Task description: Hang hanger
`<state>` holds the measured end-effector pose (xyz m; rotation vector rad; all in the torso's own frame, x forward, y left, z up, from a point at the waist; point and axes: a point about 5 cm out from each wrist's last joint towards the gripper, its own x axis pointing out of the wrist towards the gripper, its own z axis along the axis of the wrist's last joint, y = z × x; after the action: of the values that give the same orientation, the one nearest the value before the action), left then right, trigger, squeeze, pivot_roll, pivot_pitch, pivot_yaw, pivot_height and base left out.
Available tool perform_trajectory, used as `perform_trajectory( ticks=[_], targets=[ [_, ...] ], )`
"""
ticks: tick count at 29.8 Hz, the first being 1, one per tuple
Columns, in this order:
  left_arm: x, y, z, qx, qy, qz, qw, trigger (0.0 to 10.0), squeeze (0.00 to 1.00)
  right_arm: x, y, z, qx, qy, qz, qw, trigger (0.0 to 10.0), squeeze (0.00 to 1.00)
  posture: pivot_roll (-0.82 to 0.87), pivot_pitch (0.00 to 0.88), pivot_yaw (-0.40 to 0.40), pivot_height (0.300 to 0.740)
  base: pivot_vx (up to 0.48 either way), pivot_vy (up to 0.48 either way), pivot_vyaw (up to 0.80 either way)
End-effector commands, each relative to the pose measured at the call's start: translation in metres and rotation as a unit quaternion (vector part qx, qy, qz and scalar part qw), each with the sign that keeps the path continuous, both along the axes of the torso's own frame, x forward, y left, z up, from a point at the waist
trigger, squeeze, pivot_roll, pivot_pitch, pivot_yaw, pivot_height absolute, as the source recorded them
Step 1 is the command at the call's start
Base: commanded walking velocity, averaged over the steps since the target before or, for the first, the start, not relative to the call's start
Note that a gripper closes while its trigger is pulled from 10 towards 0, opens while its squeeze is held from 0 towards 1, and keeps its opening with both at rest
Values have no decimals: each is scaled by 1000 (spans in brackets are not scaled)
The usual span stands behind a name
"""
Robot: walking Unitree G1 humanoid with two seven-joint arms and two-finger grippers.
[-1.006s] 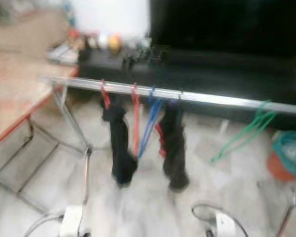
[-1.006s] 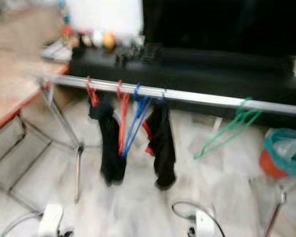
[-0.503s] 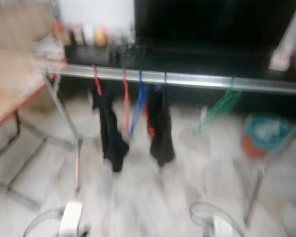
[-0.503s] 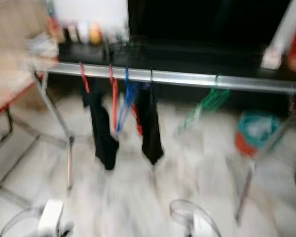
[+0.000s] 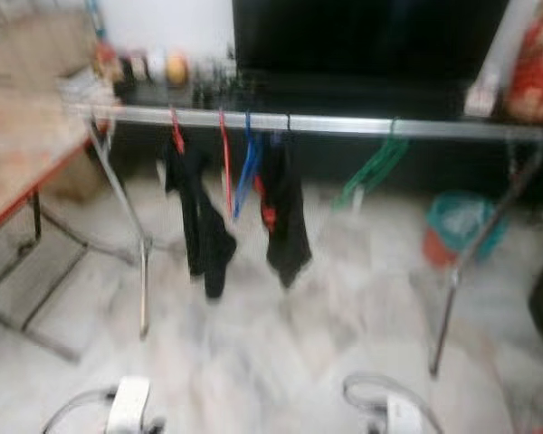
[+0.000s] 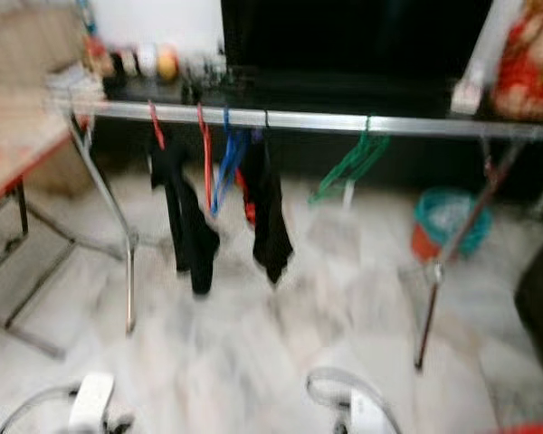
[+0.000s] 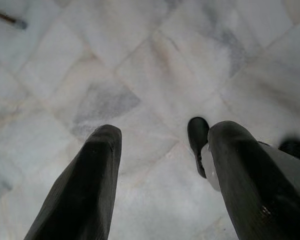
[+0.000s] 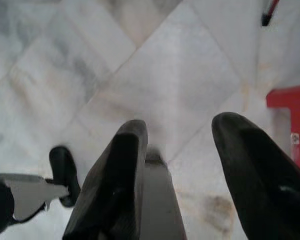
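Over pale marble floor point(image 5: 281, 344), the silver rail point(image 5: 344, 124) carries a green hanger point(image 5: 373, 170) at one o'clock, probably light, stiff and slippery, best gripped at its hook neck; left gripper point(image 7: 160, 165) and right gripper point(image 8: 182, 150) hang spread wide and empty.

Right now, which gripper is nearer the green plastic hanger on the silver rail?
Right. The green plastic hanger hangs right of centre; the right gripper hangs low below it, and the left gripper hangs low farther left.

One silver rail point(image 5: 344, 124) carries the hangers — two red hangers point(image 5: 175, 131), one blue hanger point(image 5: 247, 163) and one green hanger point(image 5: 373, 169), though blur makes the green count uncertain. Two black garments point(image 5: 199, 221) hang among them. One teal basket point(image 5: 460, 221) sits on the marble floor point(image 5: 281, 344). One table point(image 5: 23, 154) stands at the left — two end effectors point(image 7: 162, 150), one per wrist view.
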<state>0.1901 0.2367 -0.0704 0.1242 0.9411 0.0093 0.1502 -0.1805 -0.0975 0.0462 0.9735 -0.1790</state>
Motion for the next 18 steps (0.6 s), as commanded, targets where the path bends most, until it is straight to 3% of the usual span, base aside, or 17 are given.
perform_trajectory(
  ticks=[1, 4, 18],
  targets=[
    [-3, 2, -1, 4, 6, -1, 1000, 10000, 0, 4, -6, 2, -4, -5, -7, 1000, 10000, 0, 28, 0, 28, 740, 0, 0, 0],
    [-3, 1, -1, 4, 6, 1, 1000, 10000, 0, 3, -6, 2, -6, -2, -7, 1000, 10000, 0, 27, 0, 27, 740, 0, 0, 0],
    [-3, 1, -1, 2, 4, 3, 1000, 10000, 0, 3, -6, 1, -5, 2, -1, 1000, 10000, 0, 29, 1, 27, 740, 0, 0, -783]
  ],
)
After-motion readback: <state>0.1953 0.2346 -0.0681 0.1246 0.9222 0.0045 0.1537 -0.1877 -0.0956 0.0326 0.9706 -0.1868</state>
